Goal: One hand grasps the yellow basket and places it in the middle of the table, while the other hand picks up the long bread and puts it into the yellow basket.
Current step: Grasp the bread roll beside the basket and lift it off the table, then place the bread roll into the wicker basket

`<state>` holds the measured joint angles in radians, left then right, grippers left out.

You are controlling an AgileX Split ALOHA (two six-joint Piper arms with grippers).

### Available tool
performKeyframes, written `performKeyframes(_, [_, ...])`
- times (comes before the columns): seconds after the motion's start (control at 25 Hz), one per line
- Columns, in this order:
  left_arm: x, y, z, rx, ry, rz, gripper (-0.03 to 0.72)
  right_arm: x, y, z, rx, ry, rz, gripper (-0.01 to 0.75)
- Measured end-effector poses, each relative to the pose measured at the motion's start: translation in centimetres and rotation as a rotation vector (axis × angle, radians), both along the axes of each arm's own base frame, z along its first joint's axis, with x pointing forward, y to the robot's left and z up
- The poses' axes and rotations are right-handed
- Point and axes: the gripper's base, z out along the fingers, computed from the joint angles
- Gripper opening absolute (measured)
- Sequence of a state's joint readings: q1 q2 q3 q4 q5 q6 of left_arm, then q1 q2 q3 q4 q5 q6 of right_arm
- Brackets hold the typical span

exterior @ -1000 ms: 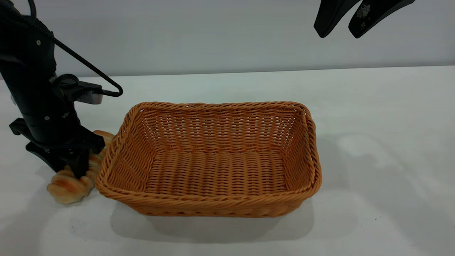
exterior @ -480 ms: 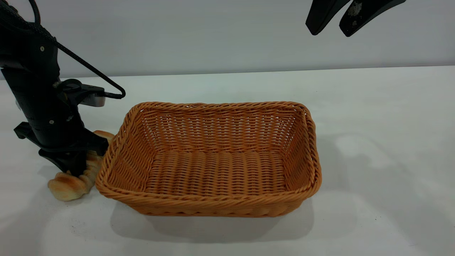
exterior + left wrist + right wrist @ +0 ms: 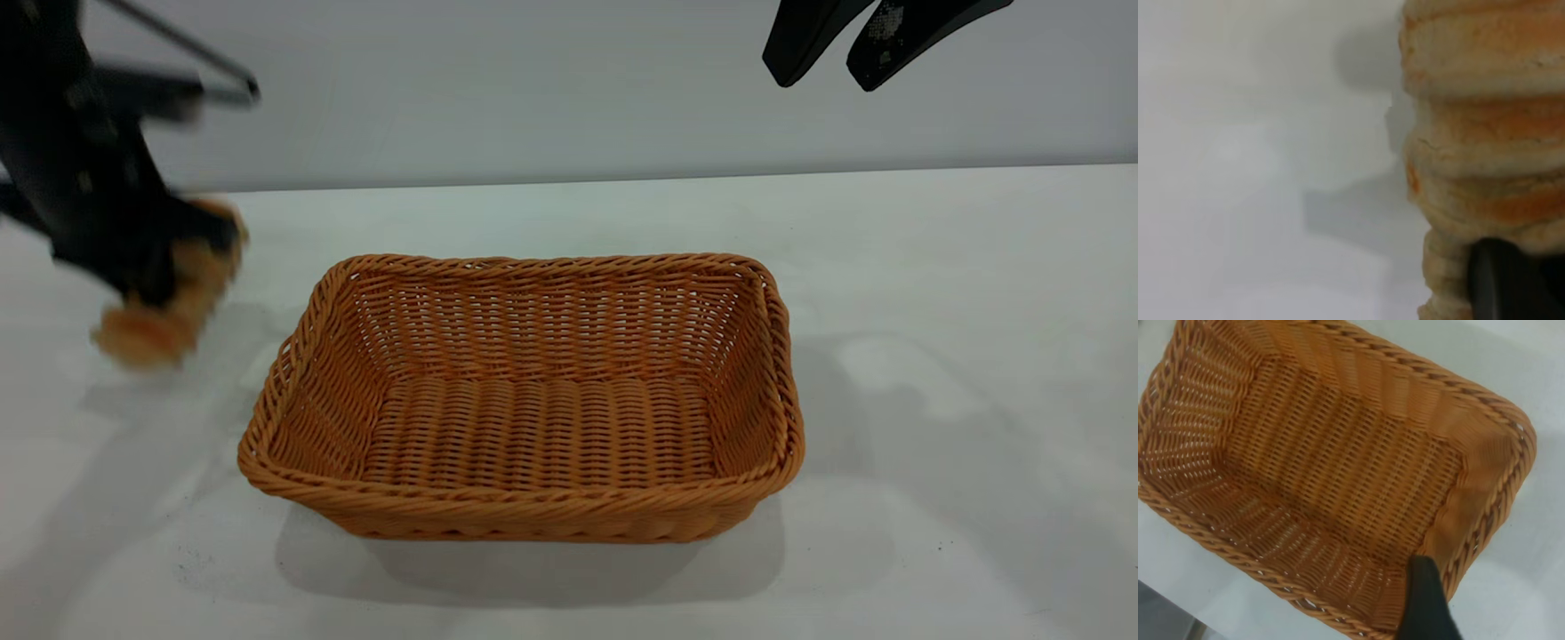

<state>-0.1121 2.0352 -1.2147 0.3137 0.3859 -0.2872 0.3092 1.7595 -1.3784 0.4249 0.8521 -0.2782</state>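
Note:
The yellow basket (image 3: 533, 400) stands empty at the middle of the table (image 3: 933, 267); the right wrist view looks down into the yellow basket (image 3: 1338, 467). My left gripper (image 3: 164, 280) is in the air left of the basket, shut on the long bread (image 3: 142, 329), which hangs clear of the table with its lower end pointing down. In the left wrist view the long bread (image 3: 1485, 133) fills one side, with a dark finger (image 3: 1501, 287) pressed against it. High above the basket's far right corner, my right gripper (image 3: 827, 80) hangs open and holds nothing; one finger (image 3: 1425, 607) shows in its own view.
Bare white tabletop surrounds the basket on every side, widest to the right. A plain grey wall (image 3: 533, 89) runs behind the table's far edge. The left arm's cable (image 3: 204, 67) loops above the gripper.
The left gripper has lifted the long bread off the table beside the basket's left end, up and slightly left. The right gripper has barely shifted. The basket has not moved.

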Motion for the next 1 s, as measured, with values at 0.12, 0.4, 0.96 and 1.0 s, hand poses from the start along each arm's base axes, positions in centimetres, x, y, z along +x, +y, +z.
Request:
performKeyframes(0.12, [-0.3,-0.9,3.4,-0.013,-0.083,-0.021,0.077,0.0,0.0,0.0,0.001,0.000,0.000,0.571])
performKeyframes(0.4, [-1.9,-7.7,5.3,-0.034,-0.125,-0.195,0.071,0.0,0.0,0.0,0.002,0.001,-0.001,0.571])
performKeyframes(0.96, [-4.5,-16.2,1.0,-0.123,-0.047,-0.340,0.071,0.0,0.0,0.0,0.001,-0.001,0.001,0.571])
performKeyframes(1.0, [-4.7,-16.6,0.7,-0.123,-0.038,-0.349,0.071,0.0,0.0,0.0,0.000,-0.002,0.003,0.571])
